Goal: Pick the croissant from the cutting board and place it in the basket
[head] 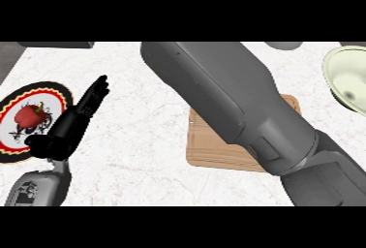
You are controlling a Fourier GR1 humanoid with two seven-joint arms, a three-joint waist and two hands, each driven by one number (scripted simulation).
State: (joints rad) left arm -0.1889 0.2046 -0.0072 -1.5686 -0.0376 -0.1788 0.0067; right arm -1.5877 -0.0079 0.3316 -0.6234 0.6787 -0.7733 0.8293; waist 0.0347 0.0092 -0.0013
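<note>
Croissant not visible; the right forearm (236,111) lies across the cutting board (214,157), hiding most of it, and the right hand is out of view. Left hand (71,123) rests released, fingers straight, beside a plate (53,94) bearing a red fruit (28,115). A pale bowl (343,72) sits at far right.

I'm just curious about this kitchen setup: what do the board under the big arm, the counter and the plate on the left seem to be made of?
The cutting board looks like light wood with a matte finish: tan, with faint grain lines. The counter looks like polished stone, perhaps marble: white with pale veining. The plate seems glazed ceramic, judging by its printed black, red and yellow rim, though that is a guess.
</note>
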